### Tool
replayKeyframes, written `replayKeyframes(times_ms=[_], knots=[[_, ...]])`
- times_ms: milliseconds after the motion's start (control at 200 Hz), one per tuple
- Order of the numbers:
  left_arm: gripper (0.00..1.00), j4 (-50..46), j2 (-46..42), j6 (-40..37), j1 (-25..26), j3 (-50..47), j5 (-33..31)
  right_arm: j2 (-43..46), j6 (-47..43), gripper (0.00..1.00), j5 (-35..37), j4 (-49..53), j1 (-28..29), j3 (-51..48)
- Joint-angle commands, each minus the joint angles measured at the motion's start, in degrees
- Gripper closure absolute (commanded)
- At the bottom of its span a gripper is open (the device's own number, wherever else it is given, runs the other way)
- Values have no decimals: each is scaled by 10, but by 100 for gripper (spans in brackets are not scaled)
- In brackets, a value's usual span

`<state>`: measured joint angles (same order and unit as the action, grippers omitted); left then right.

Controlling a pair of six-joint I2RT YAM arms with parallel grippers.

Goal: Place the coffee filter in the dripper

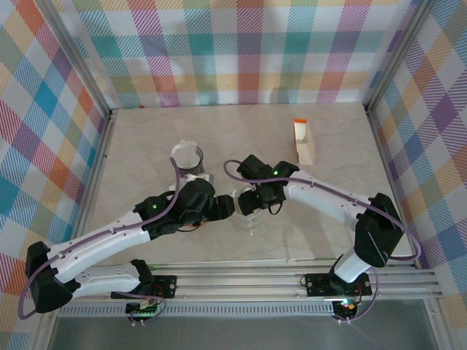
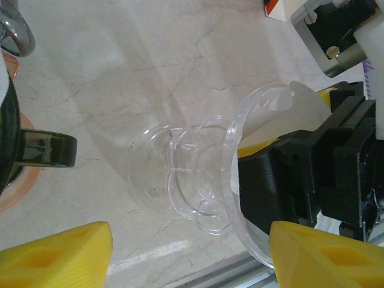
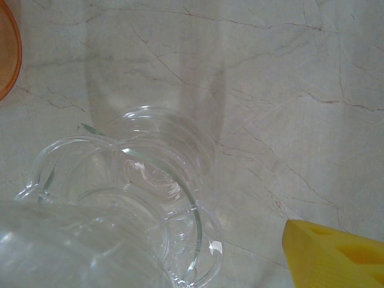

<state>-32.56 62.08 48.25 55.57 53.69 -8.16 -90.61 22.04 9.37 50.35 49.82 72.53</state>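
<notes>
Left gripper [image 2: 191,243] gapes wide, nothing between its fingers. The white coffee filter [image 2: 303,111] sits in the mouth of the clear dripper [image 2: 180,174], right of centre. Right gripper [image 1: 249,205] crowds that rim; I cannot tell its grip.

Left claw [image 2: 191,255] parted; right claw [image 1: 250,205] facing it closely.

Clear gloss, matt paper, veined stone look.
You see the dripper [image 2: 180,180] as clear, glossy glass or plastic, bright with highlights, and the coffee filter [image 2: 303,108] as thin, white, matt paper. The surface [image 2: 120,66] looks smooth, pale and marble-veined, with a soft sheen. Your left pincer [image 2: 191,261] has matt yellow plastic fingers [image 2: 60,255]. The rail [image 1: 255,275] is brushed metal, and the checked walls [image 1: 219,51] look matt.
</notes>
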Motion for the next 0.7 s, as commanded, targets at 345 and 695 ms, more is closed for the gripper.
replayKeyframes(times_ms=[345,695], knots=[[35,17,22,3,-3,-12,3,27,8,23,12,-11,-2,-7],[37,14,27,3,-4,-12,5,59,13,22,11,-2,-2,1]])
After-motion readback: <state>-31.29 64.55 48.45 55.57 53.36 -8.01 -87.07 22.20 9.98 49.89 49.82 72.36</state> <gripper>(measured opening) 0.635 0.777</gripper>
